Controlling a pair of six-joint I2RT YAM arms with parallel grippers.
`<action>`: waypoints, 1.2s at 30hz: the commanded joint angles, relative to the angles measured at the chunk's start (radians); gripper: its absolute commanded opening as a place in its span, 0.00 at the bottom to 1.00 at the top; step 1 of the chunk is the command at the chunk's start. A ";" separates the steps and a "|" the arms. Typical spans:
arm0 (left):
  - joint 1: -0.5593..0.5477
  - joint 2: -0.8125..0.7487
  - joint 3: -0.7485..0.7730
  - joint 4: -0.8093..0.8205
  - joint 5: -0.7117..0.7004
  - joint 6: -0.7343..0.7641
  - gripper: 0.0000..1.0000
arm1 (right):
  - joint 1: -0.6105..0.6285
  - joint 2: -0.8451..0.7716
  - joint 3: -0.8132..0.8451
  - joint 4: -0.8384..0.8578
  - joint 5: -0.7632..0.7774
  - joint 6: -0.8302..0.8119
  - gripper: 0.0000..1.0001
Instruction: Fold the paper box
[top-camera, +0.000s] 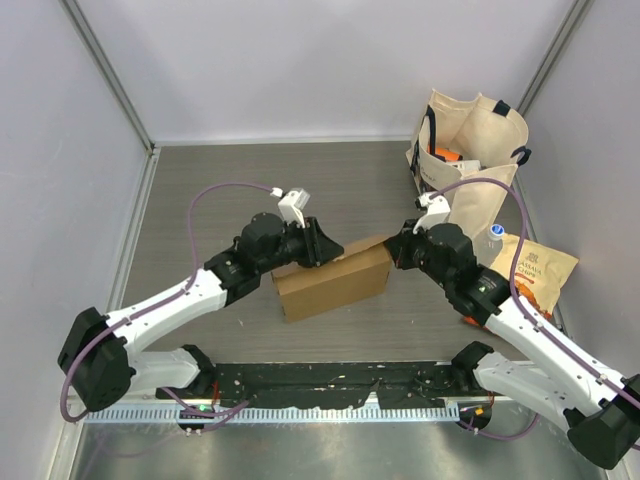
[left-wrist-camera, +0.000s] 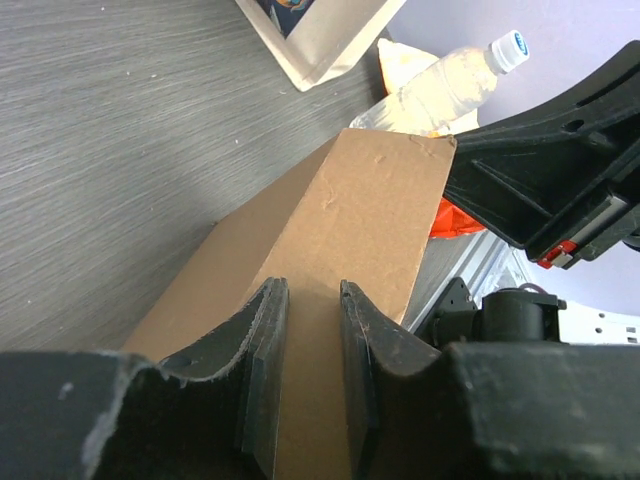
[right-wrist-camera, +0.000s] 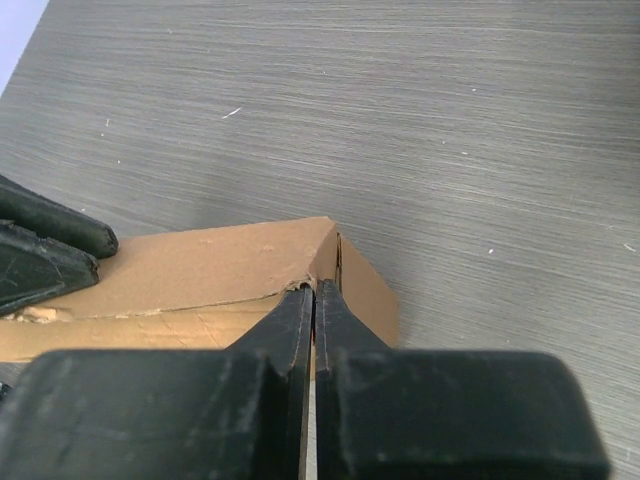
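Paper box (top-camera: 332, 282) sits mid-table (top-camera: 220, 180), with open room behind it. The tote bag (top-camera: 470, 150), bottle (top-camera: 497, 240) and snack bag (top-camera: 540, 270) crowd the right. The right pincer (right-wrist-camera: 313, 288) is clenched at the box's corner. The left pincer (left-wrist-camera: 305, 290) has its jaws narrowly apart, and I cannot tell whether it is grasping.

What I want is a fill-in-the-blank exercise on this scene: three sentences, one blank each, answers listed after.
1. The left gripper is over one end of the paper box, which is made of plain brown ___.
2. The right gripper has its fingers ___, with the tips at the box's upper edge.
3. The cream tote bag stands at the far ___ corner of the table.

Missing words: cardboard; shut; right
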 joint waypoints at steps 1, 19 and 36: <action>-0.060 -0.034 -0.105 0.098 -0.109 0.002 0.31 | 0.004 -0.003 -0.068 0.010 0.015 0.084 0.02; -0.114 -0.002 -0.153 0.078 -0.267 0.106 0.35 | 0.000 -0.042 0.355 -0.562 -0.031 0.059 0.65; -0.114 -0.001 -0.143 0.068 -0.267 0.160 0.47 | -0.003 -0.022 -0.036 0.141 0.007 0.048 0.79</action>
